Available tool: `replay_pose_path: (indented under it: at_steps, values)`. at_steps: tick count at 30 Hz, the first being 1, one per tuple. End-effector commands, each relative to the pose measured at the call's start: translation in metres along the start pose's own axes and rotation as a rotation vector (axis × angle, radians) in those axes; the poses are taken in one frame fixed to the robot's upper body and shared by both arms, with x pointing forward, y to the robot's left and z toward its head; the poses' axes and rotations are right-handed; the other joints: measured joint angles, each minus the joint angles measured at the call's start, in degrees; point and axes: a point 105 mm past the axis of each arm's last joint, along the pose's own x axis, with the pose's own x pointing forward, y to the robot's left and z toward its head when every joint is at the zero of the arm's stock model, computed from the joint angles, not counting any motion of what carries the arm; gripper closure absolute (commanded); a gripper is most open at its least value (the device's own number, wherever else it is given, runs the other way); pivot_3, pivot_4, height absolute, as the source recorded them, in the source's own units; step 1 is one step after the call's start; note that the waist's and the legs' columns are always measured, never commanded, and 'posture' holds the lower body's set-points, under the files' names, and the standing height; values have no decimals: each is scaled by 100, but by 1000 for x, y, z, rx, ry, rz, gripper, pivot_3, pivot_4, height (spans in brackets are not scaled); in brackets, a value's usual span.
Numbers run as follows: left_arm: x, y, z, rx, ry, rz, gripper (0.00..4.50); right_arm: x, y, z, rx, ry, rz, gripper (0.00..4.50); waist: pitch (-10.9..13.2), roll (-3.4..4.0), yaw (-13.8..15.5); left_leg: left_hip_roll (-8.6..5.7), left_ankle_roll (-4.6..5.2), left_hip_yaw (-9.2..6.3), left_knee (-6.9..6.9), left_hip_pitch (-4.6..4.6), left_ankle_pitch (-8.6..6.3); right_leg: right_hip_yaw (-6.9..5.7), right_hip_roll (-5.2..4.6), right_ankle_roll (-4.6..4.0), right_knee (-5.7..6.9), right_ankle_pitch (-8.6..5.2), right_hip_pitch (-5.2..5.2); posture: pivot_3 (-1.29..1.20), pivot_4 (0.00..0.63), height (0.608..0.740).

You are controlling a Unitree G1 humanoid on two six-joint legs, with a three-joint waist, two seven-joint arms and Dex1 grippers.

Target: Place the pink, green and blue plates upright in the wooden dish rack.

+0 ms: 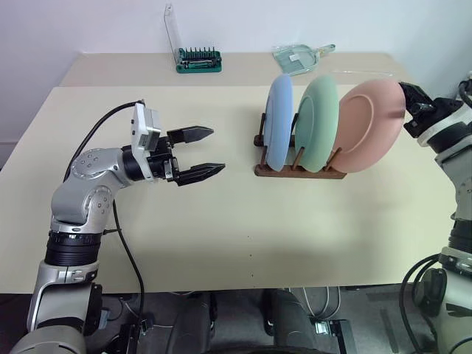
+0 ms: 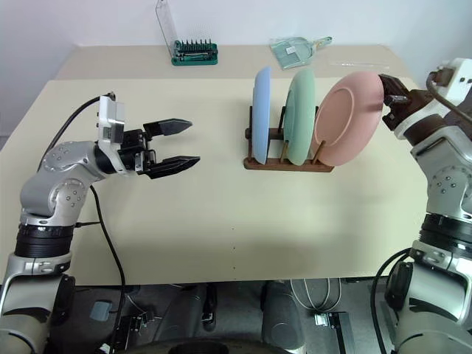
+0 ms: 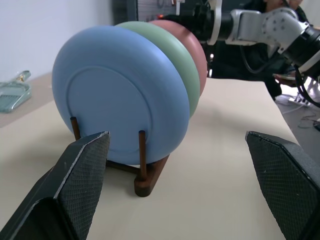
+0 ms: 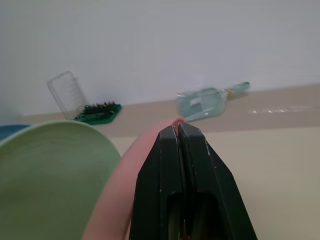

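The wooden dish rack [image 1: 299, 173] stands right of the table's middle with three plates in it. The blue plate [image 1: 279, 122] is leftmost and upright, and the green plate [image 1: 317, 122] stands beside it. The pink plate [image 1: 369, 125] is rightmost and leans to the right. My right gripper [image 1: 407, 94] is shut, its tips against the pink plate's upper right rim; the pink rim [image 4: 150, 145] shows just past the closed fingers. My left gripper [image 1: 203, 153] hovers open, well left of the rack, pointing at the blue plate [image 3: 120, 95] with nothing between its fingers.
A green screwdriver-bit holder [image 1: 198, 60] with a raised clear lid sits at the back of the table. A clear plastic item [image 1: 299, 57] lies behind the rack. The table's front edge [image 1: 243, 284] runs below both arms.
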Motion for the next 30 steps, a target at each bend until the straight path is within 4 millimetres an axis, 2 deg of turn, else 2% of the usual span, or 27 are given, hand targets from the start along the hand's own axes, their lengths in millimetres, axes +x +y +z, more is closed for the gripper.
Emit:
replay_pose_path:
  at_steps: [1, 6, 12, 16, 24, 27, 30]
  values:
    - [-2, 3, 14, 61, -16, 5, 0, 4, 19, 18, -16, -57, 66, 4469, 0, 0, 2, 0, 0, 0, 0, 0, 0, 0, 0, 0, 0, 0, 0, 0, 150, 724]
    - [-3, 6, 16, 65, -6, 7, 0, 1, 4, 7, -34, -34, -4, 4469, 0, 0, 12, 0, 0, 0, 1, 0, 0, 0, 0, 0, 0, 0, 0, 0, 150, 724]
    - [-3, 10, 21, 67, 16, -3, 0, -1, 3, -4, -11, -43, -40, 4469, 0, 0, 5, -1, 0, 1, 1, 0, 0, 0, 0, 0, 0, 0, 0, 0, 150, 724]
    - [0, 15, 27, 73, 32, -26, 0, -5, 1, 8, 33, -152, -90, 4469, 0, 0, 6, -1, 0, 1, 2, 0, 0, 0, 0, 0, 2, 0, 0, 0, 150, 724]
    - [11, 27, 34, 59, 30, -77, 0, -13, 24, 38, 125, -352, -67, 4469, 0, 1, 13, -1, 0, -1, 1, -1, 0, -1, 0, 0, 4, 0, 0, 0, 150, 724]
    - [17, 28, 36, 58, 20, -115, 0, -18, 30, 41, 206, -393, -55, 3622, 0, 1, 6, -1, 0, -1, 2, -1, 0, -1, 0, 0, 4, 0, 0, 0, 150, 724]
    - [20, 30, 39, 56, 9, -139, 0, -24, 26, 33, 210, -349, -113, 2118, -1, 0, 12, -1, 0, -1, 1, -1, 0, -1, 0, 0, 5, 0, 0, 0, 150, 724]
